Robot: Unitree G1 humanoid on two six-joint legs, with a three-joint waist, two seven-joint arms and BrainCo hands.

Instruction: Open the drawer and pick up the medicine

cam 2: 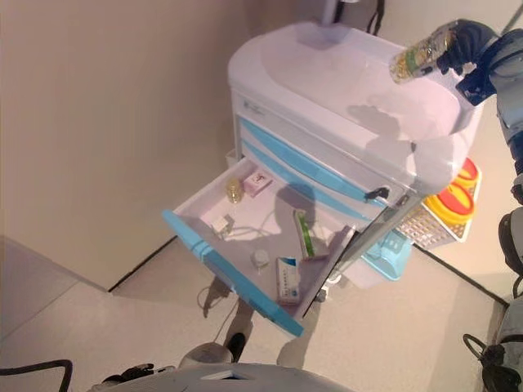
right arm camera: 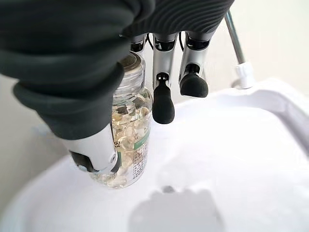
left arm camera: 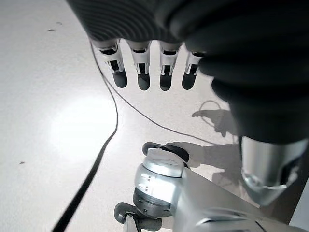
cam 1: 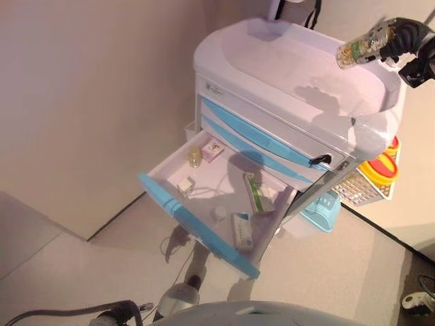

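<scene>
My right hand [cam 1: 408,42] is shut on a clear medicine bottle [cam 1: 360,46] of yellow capsules and holds it tilted above the white top [cam 1: 285,61] of the medical cart. In the right wrist view the thumb and fingers [right arm camera: 164,104] pinch the bottle [right arm camera: 126,140] over the cart top [right arm camera: 217,159]. The cart's blue-fronted drawer [cam 1: 197,227] stands pulled open, holding boxes [cam 1: 213,150], a small vial [cam 1: 195,159] and a green-and-white box [cam 1: 253,193]. My left hand [left arm camera: 145,63] hangs low over the floor with straight fingers, holding nothing.
The cart stands against a beige wall. A white wire basket [cam 1: 360,189] with a yellow and red container [cam 1: 382,166] hangs on the cart's right side, with a light blue bin [cam 1: 323,210] below it. Two shut blue drawers [cam 1: 258,139] sit above the open one.
</scene>
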